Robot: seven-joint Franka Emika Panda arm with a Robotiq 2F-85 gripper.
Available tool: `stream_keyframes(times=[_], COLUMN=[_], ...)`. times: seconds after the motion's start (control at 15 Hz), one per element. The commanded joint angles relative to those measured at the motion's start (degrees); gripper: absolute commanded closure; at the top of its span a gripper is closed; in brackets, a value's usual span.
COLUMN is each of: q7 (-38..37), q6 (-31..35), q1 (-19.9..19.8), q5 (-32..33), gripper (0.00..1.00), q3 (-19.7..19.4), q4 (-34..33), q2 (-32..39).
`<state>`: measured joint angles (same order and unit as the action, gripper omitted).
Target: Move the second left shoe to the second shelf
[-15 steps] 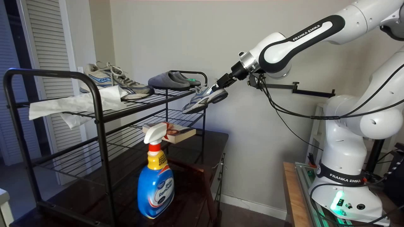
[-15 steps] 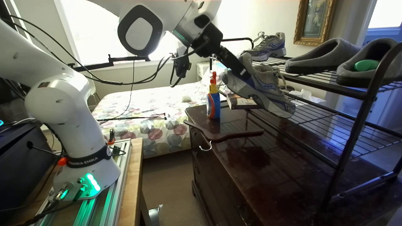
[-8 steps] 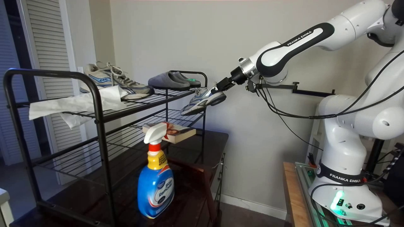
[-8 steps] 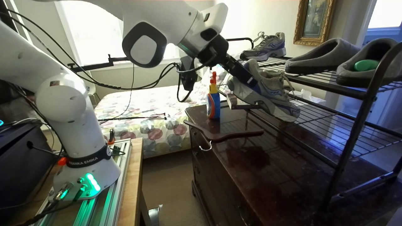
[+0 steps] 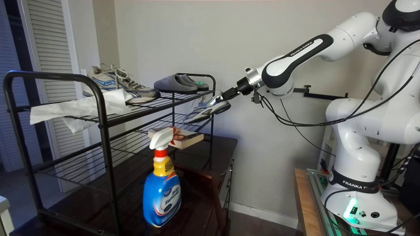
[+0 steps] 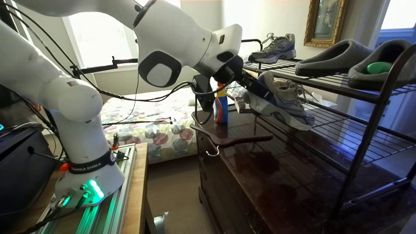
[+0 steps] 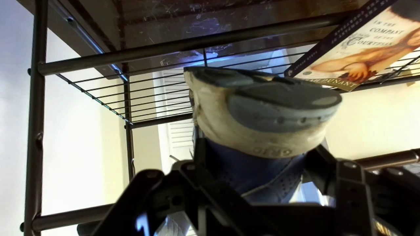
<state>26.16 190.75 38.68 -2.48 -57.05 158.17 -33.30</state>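
Uniquely, the wrist view shows the Robotiq gripper [image 7: 259, 160] with its fingers clamped on the heel of the grey-and-white running sneaker [image 7: 262, 114], outsole toward twelve o'clock; both exterior views add its toe, tilted down. Behind it, at nine to ten o'clock, runs the black wire-grid second shelf [image 7: 131, 53]; contact cannot be told. On that tier, at two o'clock, lies a paperback [image 7: 364, 49], its title legible here alone. In an exterior view, grey slippers [image 6: 334, 60] sit on the top tier [image 6: 341, 88] at two o'clock from the sneaker; a wooden hanger [image 6: 234, 140] lies lower, at eight. In an exterior view, a blue trigger spray bottle [image 5: 162, 193] masks part of the paperback; the Panda forearm [image 5: 305, 54] slopes down toward eight o'clock.
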Motion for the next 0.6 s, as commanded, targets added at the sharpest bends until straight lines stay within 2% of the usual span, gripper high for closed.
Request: stream_keyframes(times=[0.0,0.53], q7=[1.8,1.18], q6=[8.54,28.38], q1=[8.32,29.11], q5=[0.15,1.06], gripper=[0.52,0.52], q3=[-7.73,-25.89], q4=[0.0,0.01], q2=[-1.16,-1.26])
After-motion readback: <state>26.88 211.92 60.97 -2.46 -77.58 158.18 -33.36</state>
